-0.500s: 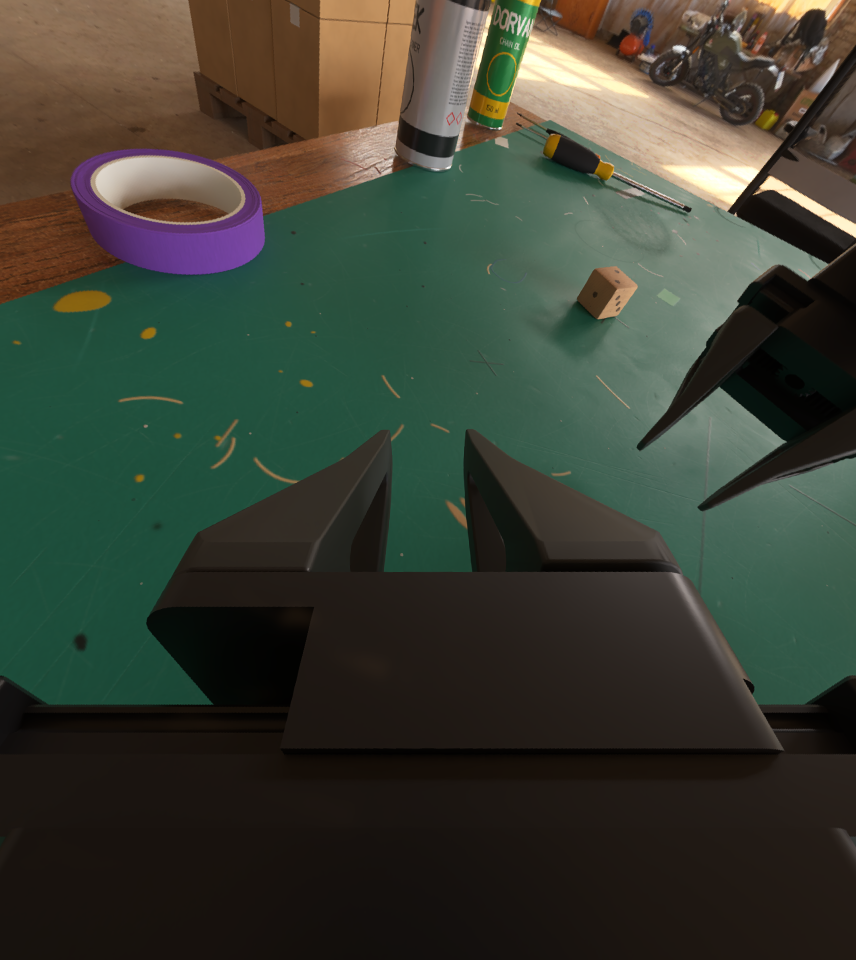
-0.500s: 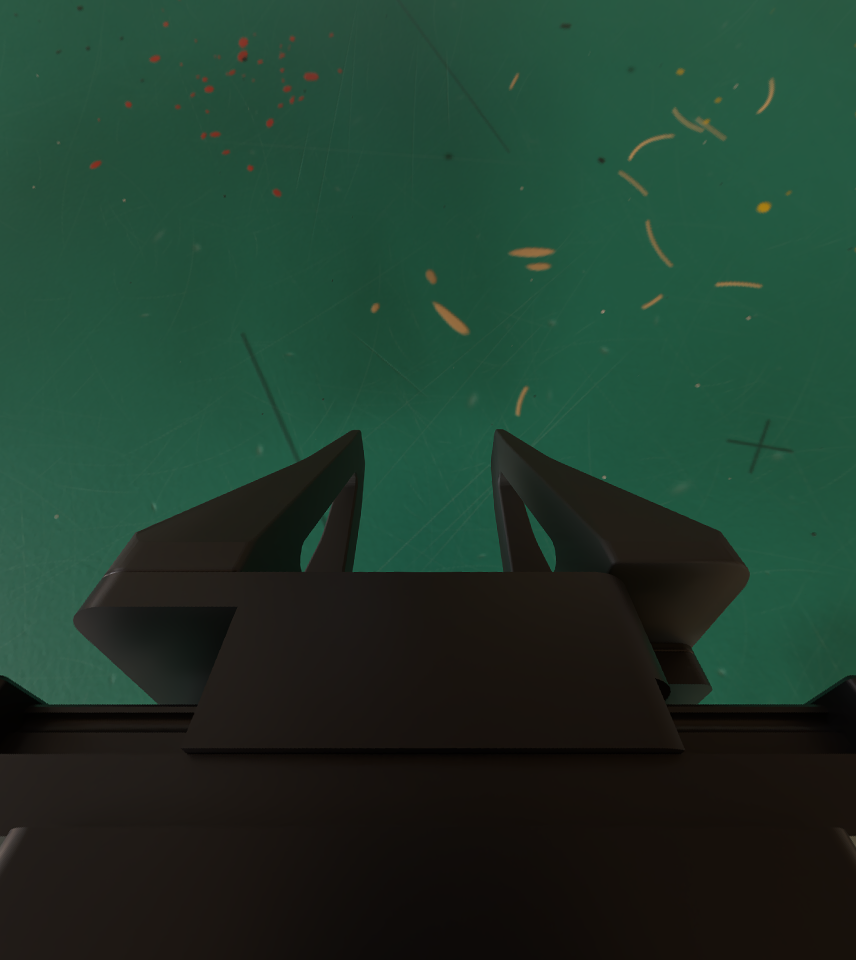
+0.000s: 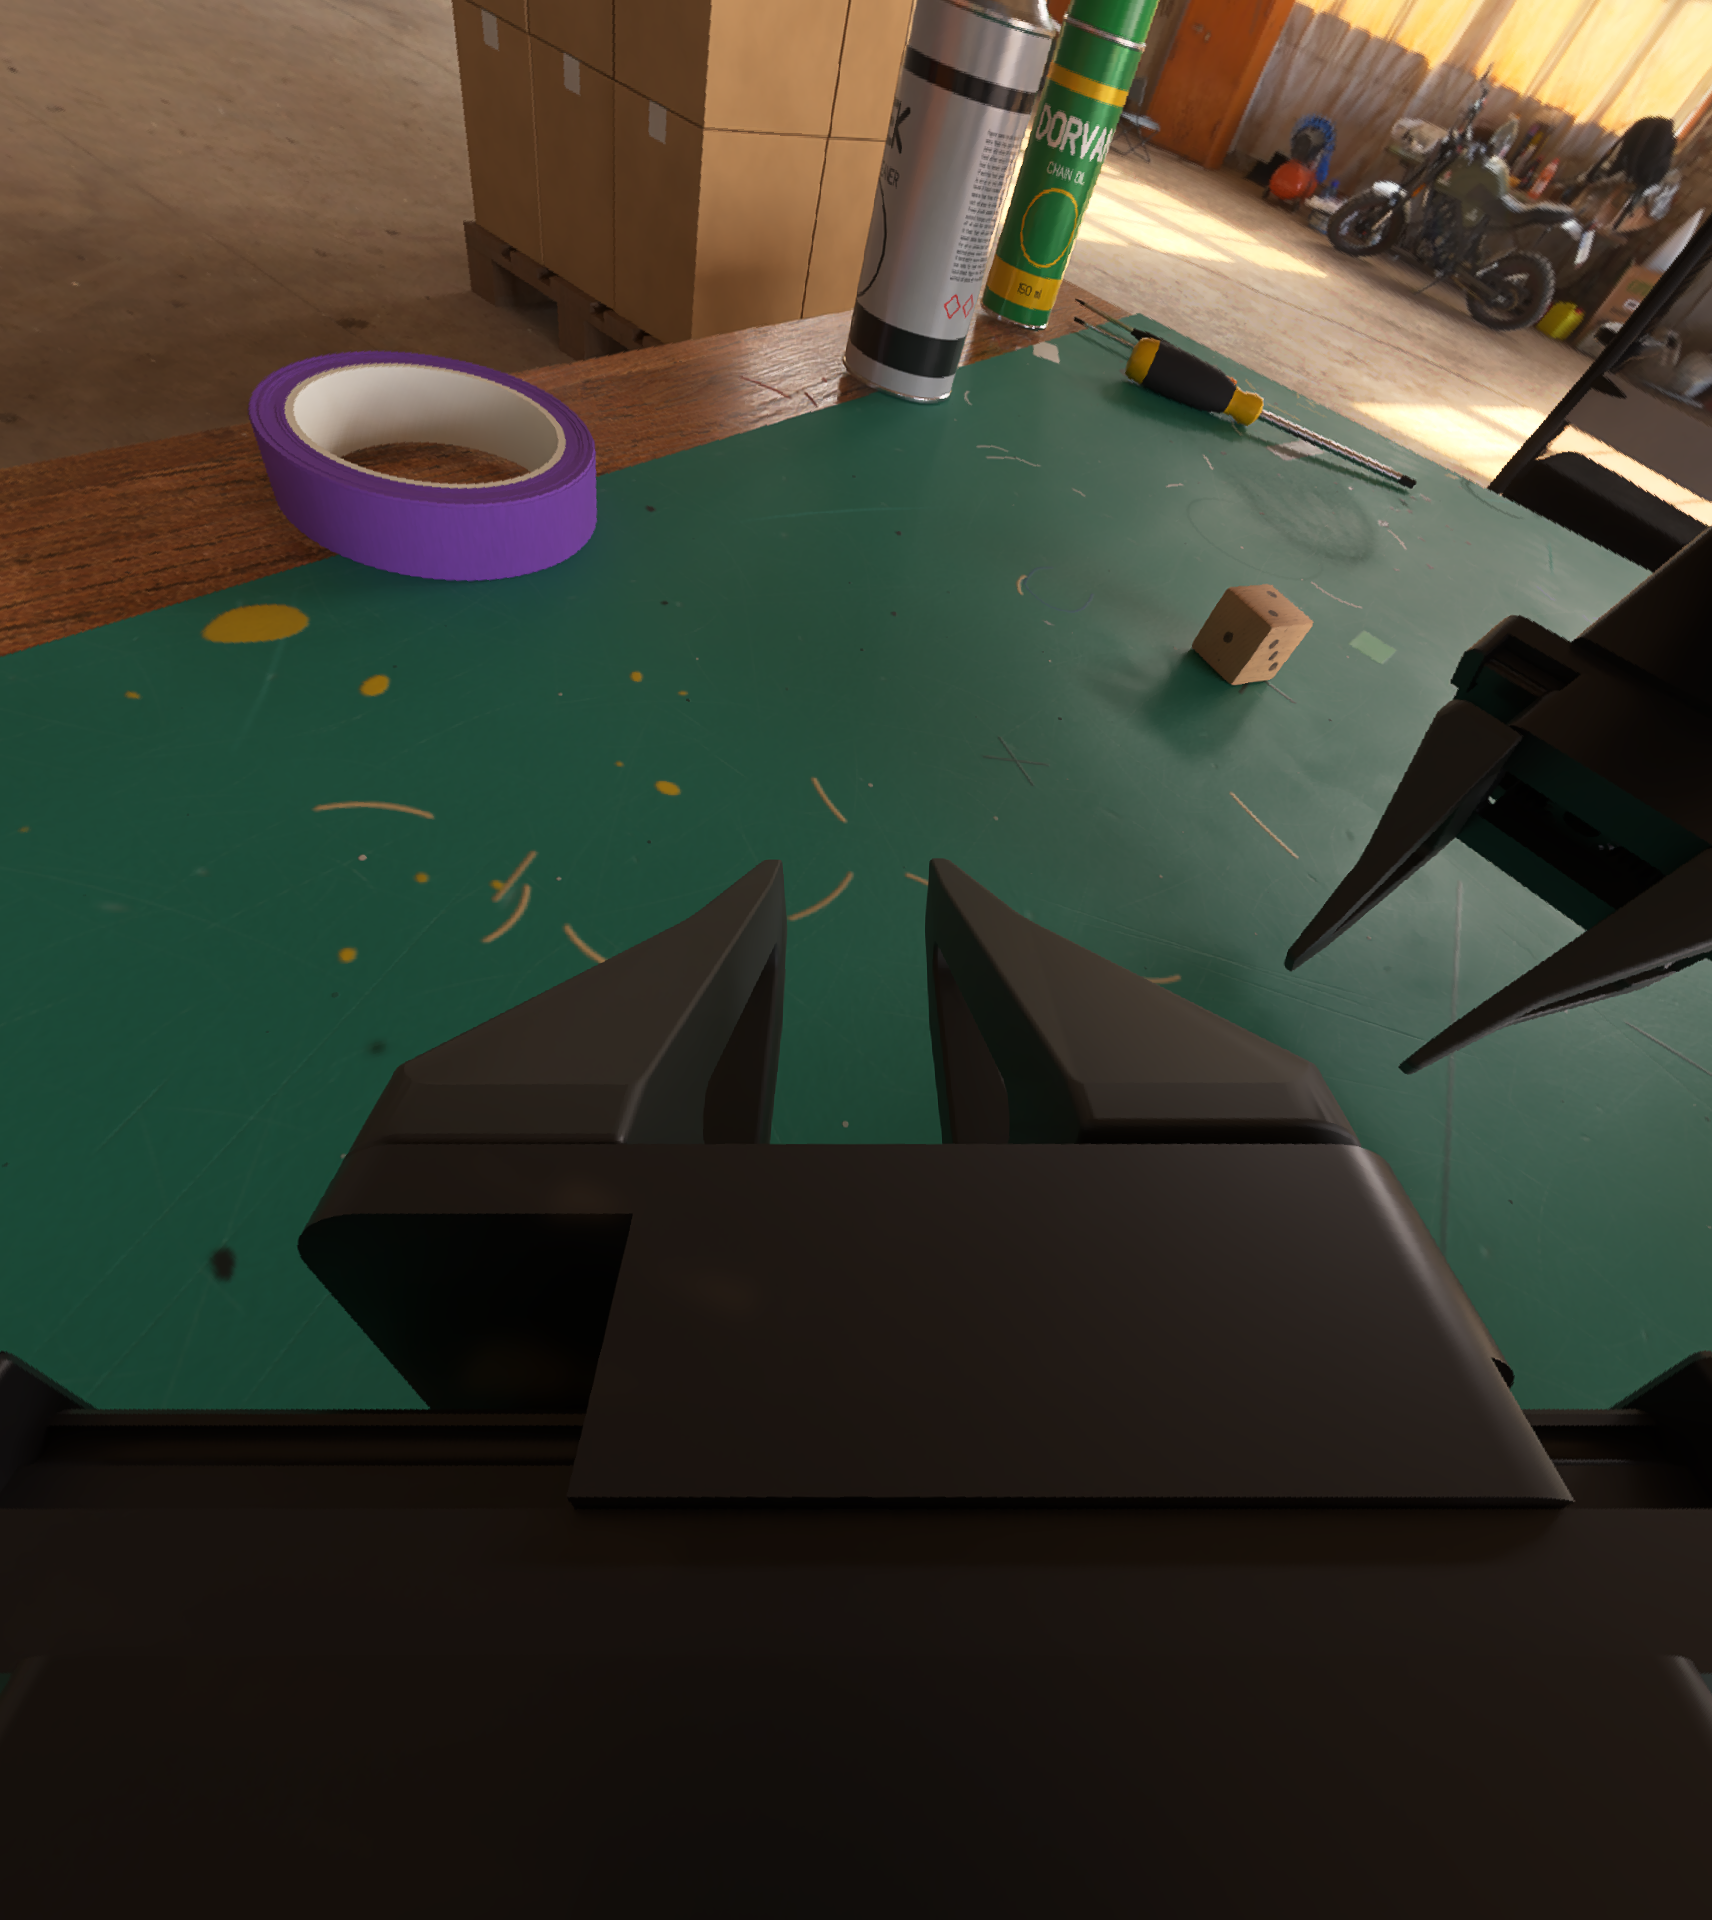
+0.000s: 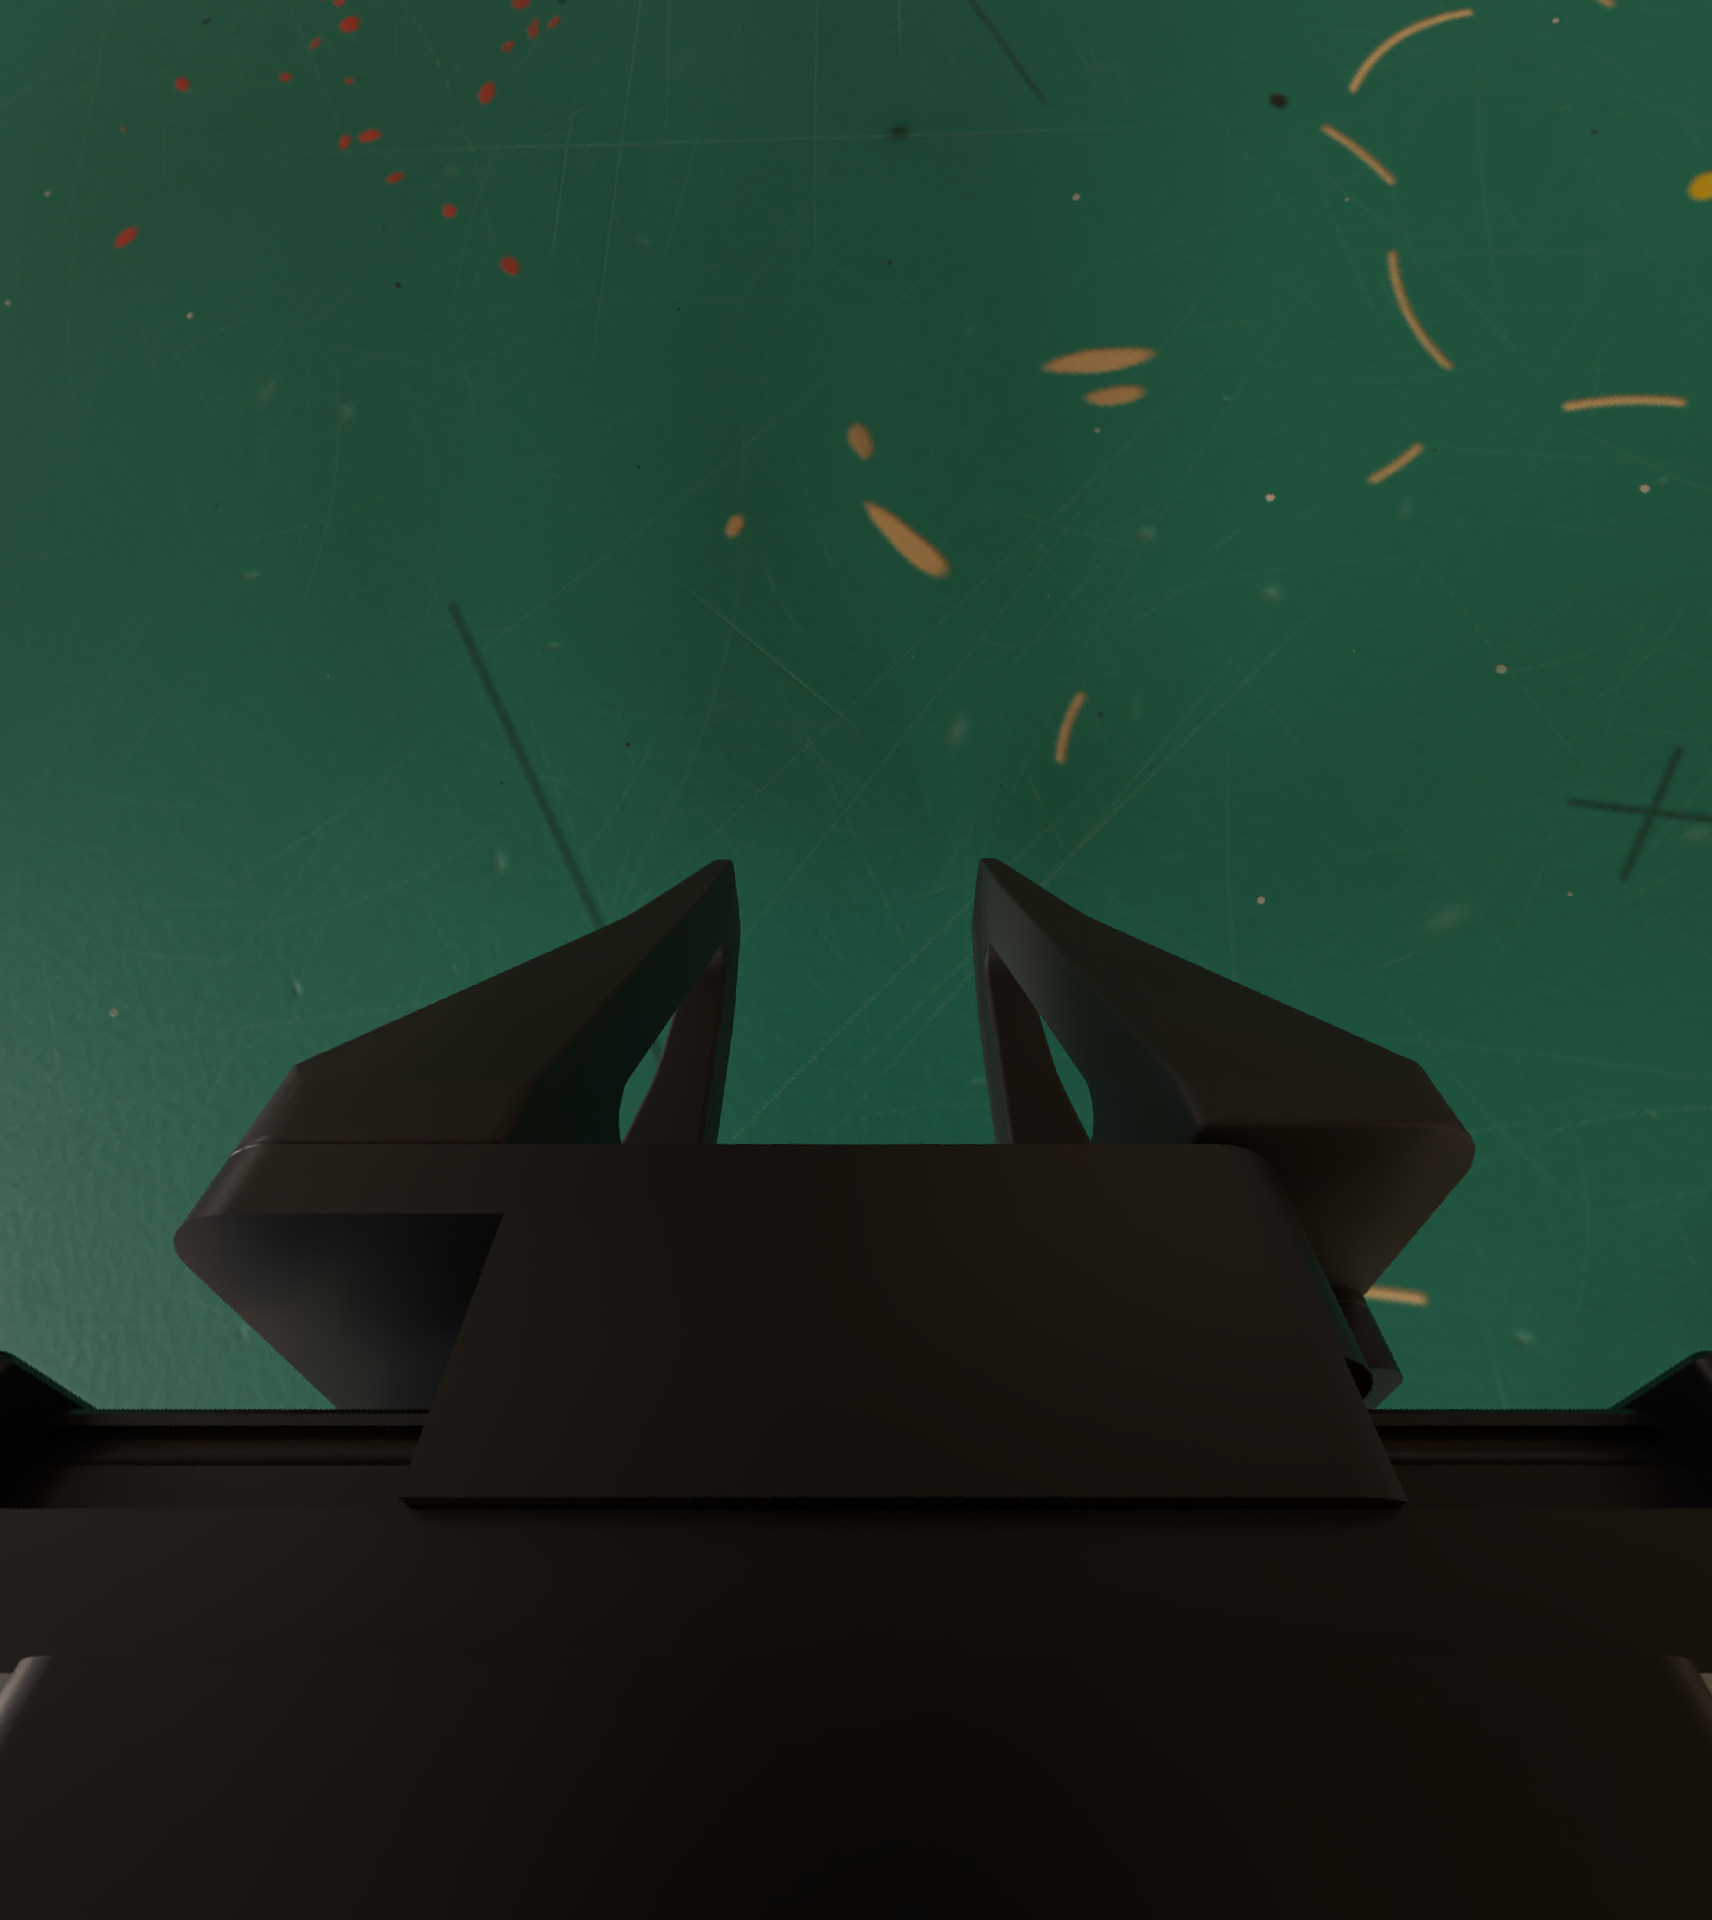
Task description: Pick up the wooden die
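You see the wooden die (image 3: 1251,648) resting untouched on the green mat (image 3: 727,644), far right of your left gripper (image 3: 856,883) — both it and the right gripper (image 4: 854,883) hold their 2 fingers parted, empty.

You're in workshop or garage: scarred, paint-flecked green cutting mat (image 3: 831,644) on wooden bench (image 3: 52,540); purple tape roll (image 3: 426,468) at 11 o'clock, two spray cans (image 3: 945,197) and screwdriver (image 3: 1236,400) at 1 o'clock; beyond, stacked cardboard boxes (image 3: 686,156) on pallet at 12, parked motorcycle (image 3: 1444,244) at 2, bare concrete floor (image 3: 156,208)
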You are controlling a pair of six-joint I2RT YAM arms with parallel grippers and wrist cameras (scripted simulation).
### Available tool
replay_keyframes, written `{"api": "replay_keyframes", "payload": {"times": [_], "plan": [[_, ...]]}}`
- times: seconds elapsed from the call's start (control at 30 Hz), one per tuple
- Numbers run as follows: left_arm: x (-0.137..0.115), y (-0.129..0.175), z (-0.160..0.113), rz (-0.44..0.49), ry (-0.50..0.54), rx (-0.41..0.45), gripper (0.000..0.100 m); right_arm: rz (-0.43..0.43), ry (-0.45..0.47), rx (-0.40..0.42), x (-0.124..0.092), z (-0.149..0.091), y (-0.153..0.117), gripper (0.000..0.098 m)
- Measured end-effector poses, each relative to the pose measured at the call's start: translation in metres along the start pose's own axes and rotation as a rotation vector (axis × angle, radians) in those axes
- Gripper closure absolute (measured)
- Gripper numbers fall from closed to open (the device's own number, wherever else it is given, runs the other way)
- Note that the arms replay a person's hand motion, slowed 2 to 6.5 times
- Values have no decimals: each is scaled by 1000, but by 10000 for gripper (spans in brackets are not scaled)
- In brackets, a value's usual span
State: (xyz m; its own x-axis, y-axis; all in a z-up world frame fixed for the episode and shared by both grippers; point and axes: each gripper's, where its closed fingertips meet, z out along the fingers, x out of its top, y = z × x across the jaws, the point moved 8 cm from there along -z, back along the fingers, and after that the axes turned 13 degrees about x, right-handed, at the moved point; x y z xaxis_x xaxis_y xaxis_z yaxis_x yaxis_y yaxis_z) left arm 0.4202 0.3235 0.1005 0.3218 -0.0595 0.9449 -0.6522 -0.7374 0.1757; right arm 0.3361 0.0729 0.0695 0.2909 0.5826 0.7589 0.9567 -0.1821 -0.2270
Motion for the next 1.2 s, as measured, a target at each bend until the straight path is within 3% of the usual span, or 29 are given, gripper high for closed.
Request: {"api": "replay_keyframes", "payload": {"times": [0.9,1.2], "plan": [[-2,2,-2,30,17,-6,768,-3,-5,-7,-1,0,1,586],[-1,1,-2,29,20,-6,768,-18,-5,6,-1,0,-1,537]]}}
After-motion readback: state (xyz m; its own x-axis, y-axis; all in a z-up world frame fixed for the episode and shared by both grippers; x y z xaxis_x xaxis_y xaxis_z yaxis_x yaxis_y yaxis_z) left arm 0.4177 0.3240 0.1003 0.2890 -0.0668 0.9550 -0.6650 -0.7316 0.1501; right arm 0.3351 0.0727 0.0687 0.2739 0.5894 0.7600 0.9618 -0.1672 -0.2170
